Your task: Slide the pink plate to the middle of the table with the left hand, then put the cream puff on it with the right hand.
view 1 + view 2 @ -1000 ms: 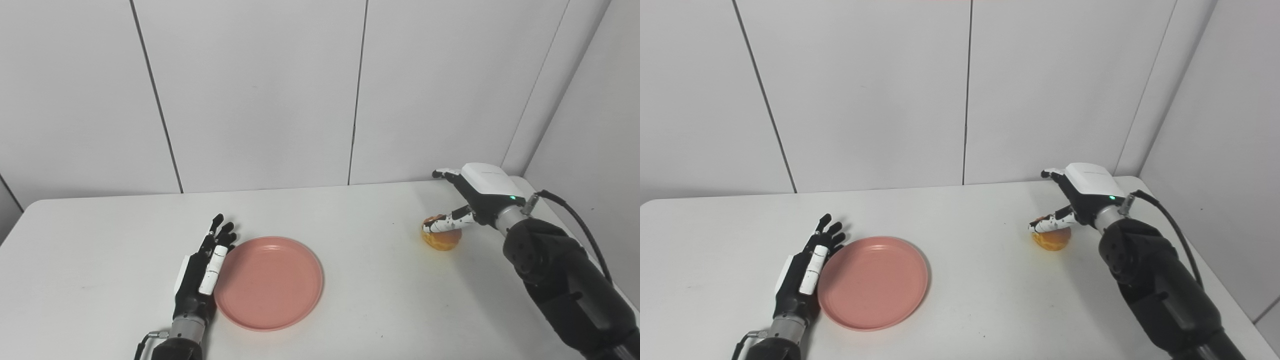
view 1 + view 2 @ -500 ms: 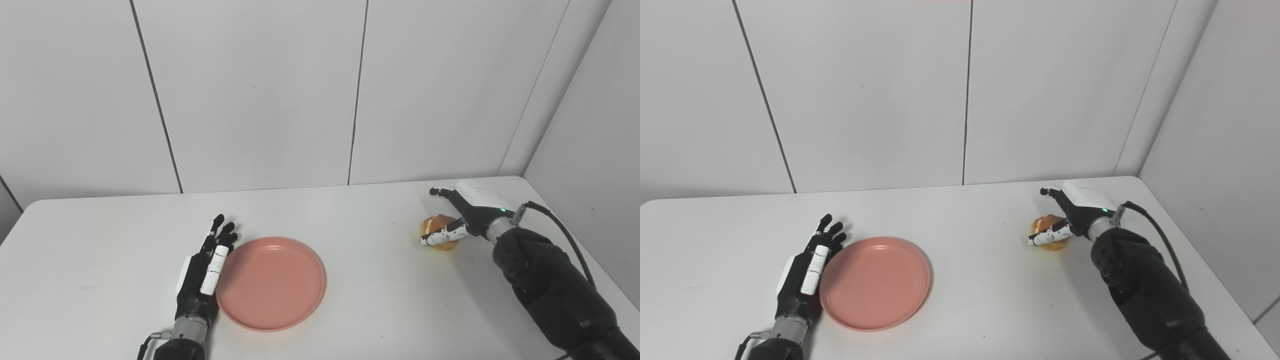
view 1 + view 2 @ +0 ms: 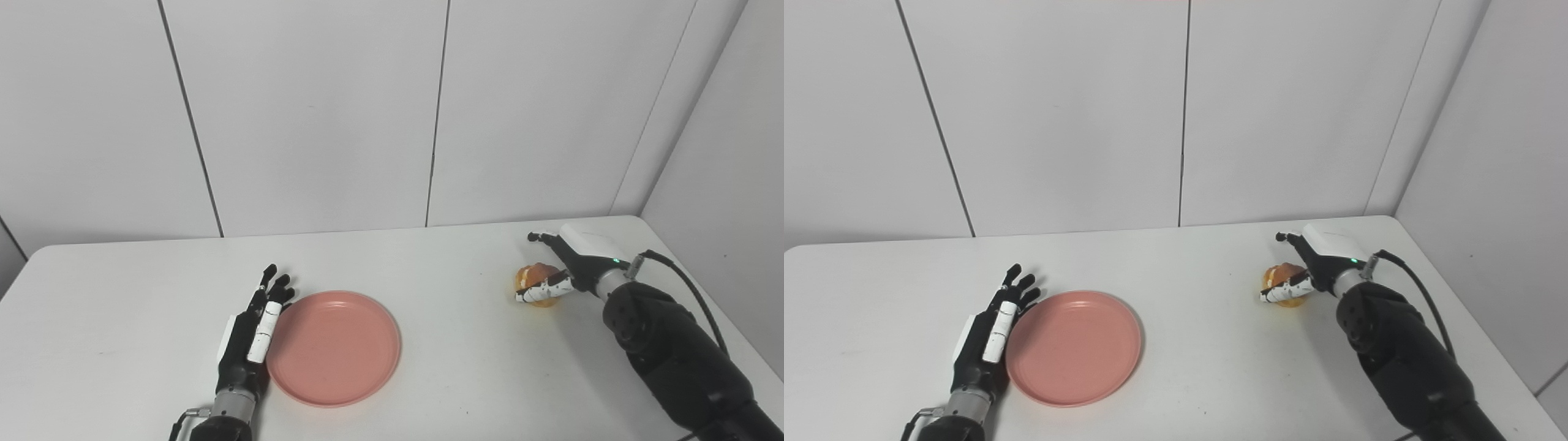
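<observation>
The pink plate (image 3: pixel 334 346) lies flat on the white table (image 3: pixel 429 380), left of centre. My left hand (image 3: pixel 254 327) rests edge-on against the plate's left rim, fingers straight and spread apart, holding nothing. The golden cream puff (image 3: pixel 531 277) sits on the table at the right. My right hand (image 3: pixel 566 269) is low around it, thumb along its near side and fingers beyond its far side, still spread. The puff's right part is hidden by the hand.
Grey wall panels (image 3: pixel 318 116) stand right behind the table's far edge. A side wall (image 3: pixel 729 147) closes in at the right, close to the right arm (image 3: pixel 674 361). A black cable (image 3: pixel 692 288) loops off the right wrist.
The plate and left hand have slid slightly to the right. The right hand has dropped from above the cream puff to table level, so its thumb and fingers now flank the puff.
</observation>
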You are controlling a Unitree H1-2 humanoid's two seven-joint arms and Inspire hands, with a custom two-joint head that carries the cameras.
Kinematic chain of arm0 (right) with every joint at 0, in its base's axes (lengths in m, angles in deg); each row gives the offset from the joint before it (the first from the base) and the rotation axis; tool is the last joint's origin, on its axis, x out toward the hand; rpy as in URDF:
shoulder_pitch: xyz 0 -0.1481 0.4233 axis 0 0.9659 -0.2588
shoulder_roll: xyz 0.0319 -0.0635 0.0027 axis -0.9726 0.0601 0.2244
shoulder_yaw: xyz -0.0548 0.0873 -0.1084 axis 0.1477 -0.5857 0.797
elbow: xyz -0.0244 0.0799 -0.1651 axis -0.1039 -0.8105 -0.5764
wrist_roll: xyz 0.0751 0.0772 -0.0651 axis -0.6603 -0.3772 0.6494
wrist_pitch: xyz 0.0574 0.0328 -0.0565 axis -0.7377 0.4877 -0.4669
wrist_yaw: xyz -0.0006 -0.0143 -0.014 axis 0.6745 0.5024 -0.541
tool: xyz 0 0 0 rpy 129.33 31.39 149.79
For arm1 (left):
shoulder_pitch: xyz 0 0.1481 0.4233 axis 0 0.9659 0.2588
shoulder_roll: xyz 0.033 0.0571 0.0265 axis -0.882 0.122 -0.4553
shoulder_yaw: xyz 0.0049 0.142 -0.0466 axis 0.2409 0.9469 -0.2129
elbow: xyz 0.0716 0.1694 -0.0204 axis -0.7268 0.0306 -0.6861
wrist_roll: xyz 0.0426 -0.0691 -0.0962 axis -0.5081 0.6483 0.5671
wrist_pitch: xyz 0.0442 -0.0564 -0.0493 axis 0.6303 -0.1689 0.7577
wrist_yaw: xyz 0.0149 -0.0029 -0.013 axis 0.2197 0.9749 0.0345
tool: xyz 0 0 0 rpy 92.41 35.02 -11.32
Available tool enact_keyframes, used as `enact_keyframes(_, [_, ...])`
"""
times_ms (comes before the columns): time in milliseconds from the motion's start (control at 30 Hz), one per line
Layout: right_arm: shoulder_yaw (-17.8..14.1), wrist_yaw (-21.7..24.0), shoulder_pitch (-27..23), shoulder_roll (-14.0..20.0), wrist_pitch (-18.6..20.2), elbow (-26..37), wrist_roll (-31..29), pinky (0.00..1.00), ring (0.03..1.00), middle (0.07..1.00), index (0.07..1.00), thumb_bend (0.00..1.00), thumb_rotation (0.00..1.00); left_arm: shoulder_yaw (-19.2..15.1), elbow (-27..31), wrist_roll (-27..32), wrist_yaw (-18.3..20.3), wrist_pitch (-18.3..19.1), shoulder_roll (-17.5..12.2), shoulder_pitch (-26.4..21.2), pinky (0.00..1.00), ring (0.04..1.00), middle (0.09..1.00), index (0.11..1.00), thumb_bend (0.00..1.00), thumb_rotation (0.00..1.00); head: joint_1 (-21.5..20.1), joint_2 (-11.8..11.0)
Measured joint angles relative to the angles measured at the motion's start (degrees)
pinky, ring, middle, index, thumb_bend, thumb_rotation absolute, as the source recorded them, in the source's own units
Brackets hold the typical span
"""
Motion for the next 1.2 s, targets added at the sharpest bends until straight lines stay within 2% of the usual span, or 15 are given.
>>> enact_keyframes(100, [0.0,0.0,0.0,0.0,-0.1,-1.1,-0.2,0.75,0.857,0.875,0.848,1.00,0.44,0.0,0.2,0.1,0.1,0.2,0.0,0.0,0.91,0.909,0.938,0.963,0.84,0.85,0.2,0.1])
enact_keyframes(200, [0.0,-0.2,0.0,0.2,-0.2,-1.4,-0.5,0.75,0.848,0.869,0.840,1.00,0.44,0.1,0.5,0.1,0.1,0.4,0.1,0.2,0.91,0.905,0.937,0.961,0.84,0.86,0.3,0.3])
enact_keyframes(433, [0.0,-2.3,0.1,0.2,-0.7,-2.8,-1.0,0.71,0.817,0.849,0.820,1.00,0.31,0.2,1.3,0.1,0.5,0.8,0.1,0.5,0.94,0.915,0.946,0.964,0.85,0.86,0.4,0.4])
enact_keyframes(500, [0.0,-2.6,0.1,0.1,-0.7,-3.0,-1.0,0.69,0.790,0.830,0.811,1.00,0.29,0.2,1.4,0.1,0.5,1.0,0.1,0.5,0.92,0.909,0.944,0.961,0.85,0.86,0.4,0.5])
enact_keyframes(533, [0.0,-3.0,0.1,0.1,-0.7,-3.2,-1.0,0.61,0.733,0.803,0.801,0.99,0.28,0.2,1.4,0.1,0.5,1.0,0.1,0.6,0.92,0.909,0.944,0.959,0.85,0.86,0.5,0.5])
enact_keyframes(600, [0.0,-3.7,0.2,0.0,-0.8,-3.4,-1.2,0.55,0.672,0.767,0.779,0.98,0.27,0.1,1.4,0.1,0.5,1.1,0.1,0.6,0.93,0.913,0.948,0.964,0.84,0.86,0.6,0.6])
enact_keyframes(800, [-0.8,-8.9,1.2,-0.8,-5.0,-5.1,-2.9,0.45,0.542,0.670,0.715,0.91,0.21,0.2,1.9,0.1,0.5,1.9,0.1,0.7,0.93,0.911,0.942,0.962,0.85,0.85,0.9,0.8])
enact_keyframes(1100, [-1.2,-14.4,2.0,-1.9,-9.6,-6.8,-4.3,0.42,0.507,0.600,0.637,0.78,0.12,0.2,1.9,0.0,0.5,1.9,0.1,0.7,0.92,0.908,0.940,0.958,0.84,0.85,1.3,1.0])
enact_keyframes(1200, [-1.1,-15.5,2.0,-2.2,-9.9,-7.3,-4.3,0.42,0.491,0.572,0.630,0.76,0.10,0.3,1.9,0.0,0.5,1.9,0.1,0.7,0.91,0.904,0.940,0.958,0.83,0.85,1.3,1.0])
